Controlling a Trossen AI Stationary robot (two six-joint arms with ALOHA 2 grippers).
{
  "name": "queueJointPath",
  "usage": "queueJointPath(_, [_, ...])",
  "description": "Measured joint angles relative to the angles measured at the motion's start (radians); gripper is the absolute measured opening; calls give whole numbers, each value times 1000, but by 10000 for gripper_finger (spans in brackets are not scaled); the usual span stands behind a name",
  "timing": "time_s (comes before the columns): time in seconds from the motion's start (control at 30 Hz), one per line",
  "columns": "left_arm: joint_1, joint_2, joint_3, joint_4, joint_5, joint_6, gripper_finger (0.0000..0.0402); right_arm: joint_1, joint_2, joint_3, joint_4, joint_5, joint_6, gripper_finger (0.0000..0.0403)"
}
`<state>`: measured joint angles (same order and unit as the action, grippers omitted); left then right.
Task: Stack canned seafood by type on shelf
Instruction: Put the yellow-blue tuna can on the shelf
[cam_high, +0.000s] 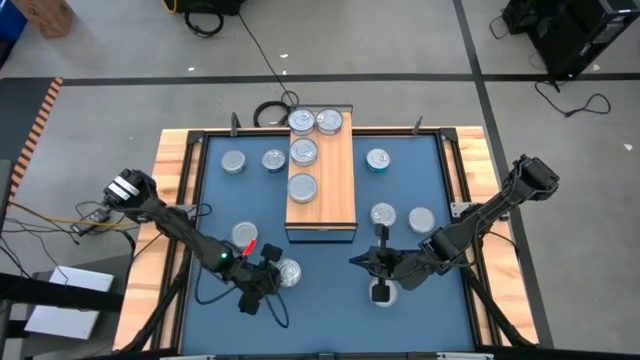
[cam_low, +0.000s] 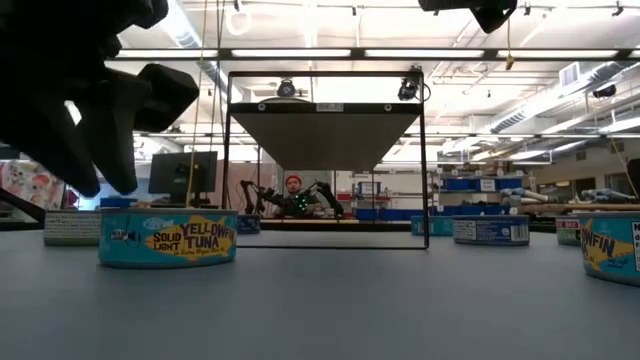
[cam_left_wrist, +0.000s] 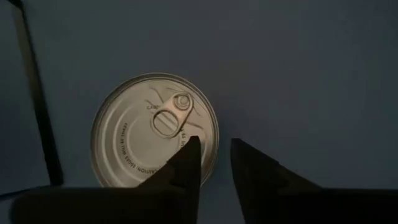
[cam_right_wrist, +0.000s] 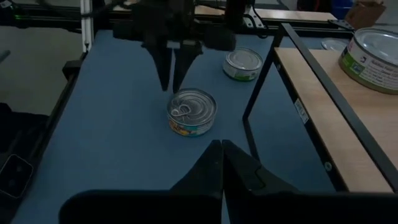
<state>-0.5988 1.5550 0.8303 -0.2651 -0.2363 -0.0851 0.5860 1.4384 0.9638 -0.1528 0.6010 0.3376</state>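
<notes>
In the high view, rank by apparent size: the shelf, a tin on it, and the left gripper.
1. shelf, by far the largest.
2. left gripper.
3. the tin.

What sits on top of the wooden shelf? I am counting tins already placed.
Four silver-lidded tins lie on the shelf, three toward its far end. Whether any are stacked cannot be seen from above.

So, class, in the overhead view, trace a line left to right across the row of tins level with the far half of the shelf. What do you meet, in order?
Leftmost tin on the mat → second tin on the mat → tin on the shelf (shelf) → teal-rimmed tin on the mat.
</notes>
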Motion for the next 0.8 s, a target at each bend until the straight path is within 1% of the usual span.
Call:
queueJointPath(0.17, [-3, 42, 0, 8, -5, 69, 112, -1, 0, 0, -2, 0, -1, 10])
queueJointPath(0.27, [-4, 55, 0, 15, -24, 109, 113, -1, 0, 0, -2, 0, -1, 10])
queueJointPath(0.5, [-5, 62, 1, 15, -48, 133, 112, -1, 0, 0, -3, 0, -7, 11])
queueJointPath(0.63, [-4, 73, 1, 15, -112, 127, 96, -1, 0, 0, -1, 0, -8, 11])
queueJointPath(0.8, [-7, 102, 3, 46, -128, 133, 57, -1, 0, 0, 0, 0, -8, 11])
